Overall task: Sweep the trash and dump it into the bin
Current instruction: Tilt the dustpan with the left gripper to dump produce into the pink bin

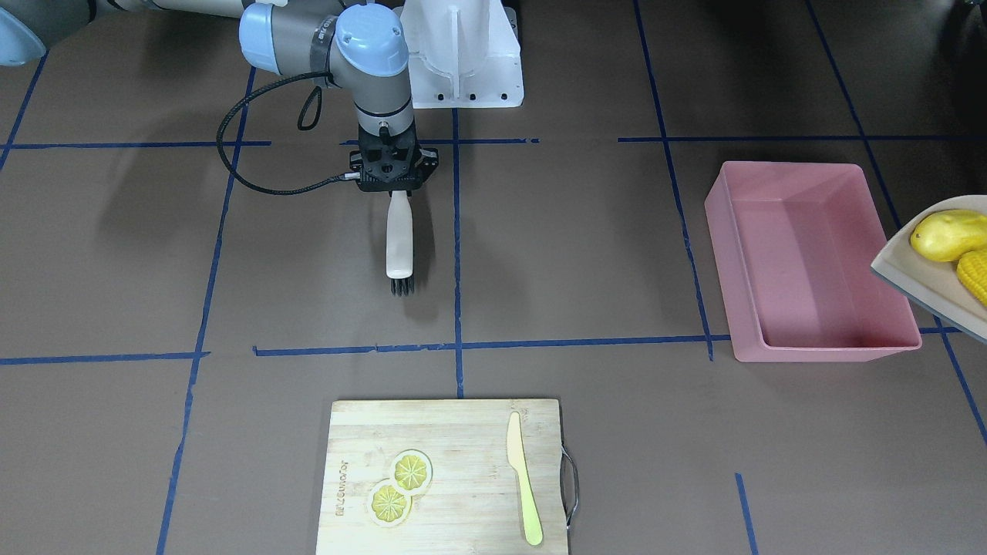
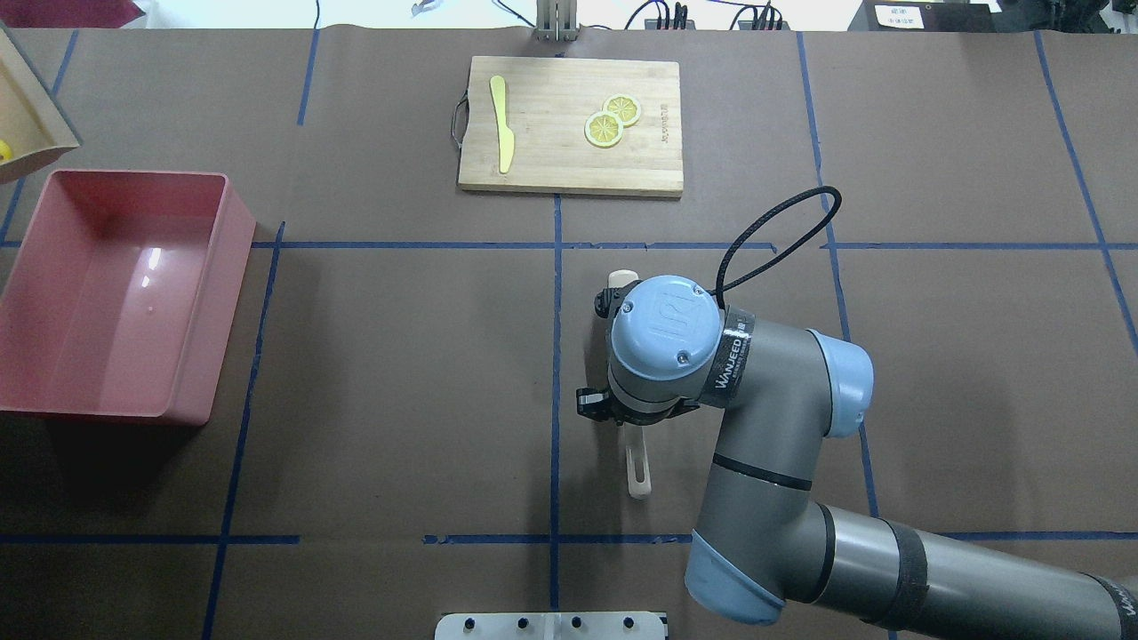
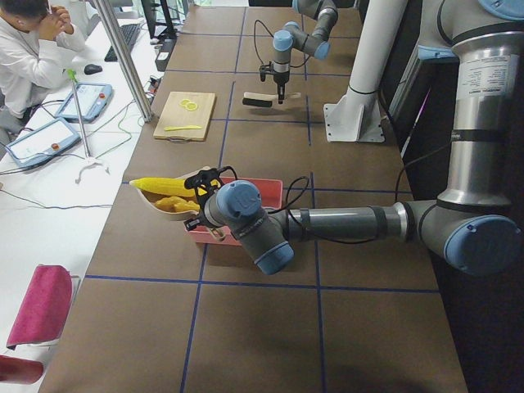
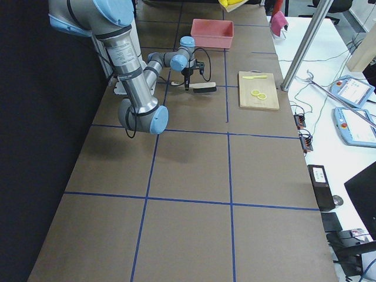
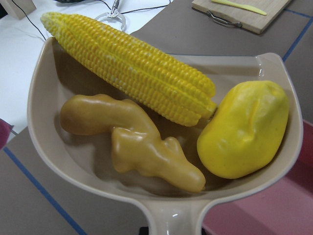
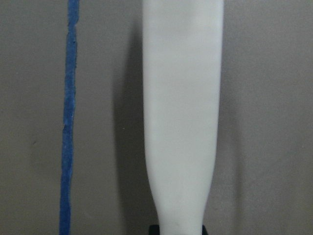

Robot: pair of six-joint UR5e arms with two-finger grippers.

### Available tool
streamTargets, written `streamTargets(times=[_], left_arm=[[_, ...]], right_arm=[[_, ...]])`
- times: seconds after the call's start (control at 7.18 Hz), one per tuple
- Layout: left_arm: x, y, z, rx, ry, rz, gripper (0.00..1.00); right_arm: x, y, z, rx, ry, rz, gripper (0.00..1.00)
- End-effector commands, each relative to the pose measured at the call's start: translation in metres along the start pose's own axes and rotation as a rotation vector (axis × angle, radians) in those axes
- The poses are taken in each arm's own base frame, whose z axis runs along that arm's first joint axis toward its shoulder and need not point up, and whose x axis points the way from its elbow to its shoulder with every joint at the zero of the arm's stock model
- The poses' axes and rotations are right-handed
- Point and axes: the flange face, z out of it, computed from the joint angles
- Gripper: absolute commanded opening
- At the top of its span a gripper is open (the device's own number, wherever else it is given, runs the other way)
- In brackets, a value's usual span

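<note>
Over on the left, the beige dustpan [image 5: 44, 127] hangs tilted in the air off the left arm, just beside the pink bin [image 1: 817, 277] on its outer side. All three bits of trash ride inside the pan: the long corn cob [image 5: 137, 73] lies across the back, the potato-like lump [image 5: 244, 129] sits at one side touching its tip, and the knobbly ginger root [image 5: 142, 144] is in front. The left gripper [image 3: 198, 199] meets the pan's handle, but from the side view alone I cannot tell how its fingers sit. Mid-table, the right gripper [image 1: 395, 185] points straight down, clenched on the white handle of a brush [image 1: 399, 239], whose dark bristles are at the far end, low over the table. At the far edge sits a wooden cutting board [image 1: 463, 432] with two lemon slices [image 1: 399, 486] and a pale yellow knife [image 1: 522, 478].
</note>
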Motion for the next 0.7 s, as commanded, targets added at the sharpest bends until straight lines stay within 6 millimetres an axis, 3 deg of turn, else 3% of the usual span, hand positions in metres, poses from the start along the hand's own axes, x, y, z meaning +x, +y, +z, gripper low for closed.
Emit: streamTargets(times=[0.0, 0.28, 0.56], left_arm=[[-0.003, 0.005, 0.015, -0.068, 0.023, 0.202, 0.0], [-0.013, 0.009, 0.028, -0.158, 0.085, 0.35, 0.0], [-0.027, -0.015, 0.034, -0.204, 0.133, 0.377, 0.0]], right_arm=[[0.002, 0.001, 0.001, -0.001, 0.002, 0.0, 0.0], [0.005, 0.0, 0.004, -0.002, 0.007, 0.003, 0.0], [0.005, 0.001, 0.003, -0.002, 0.006, 0.001, 0.0]])
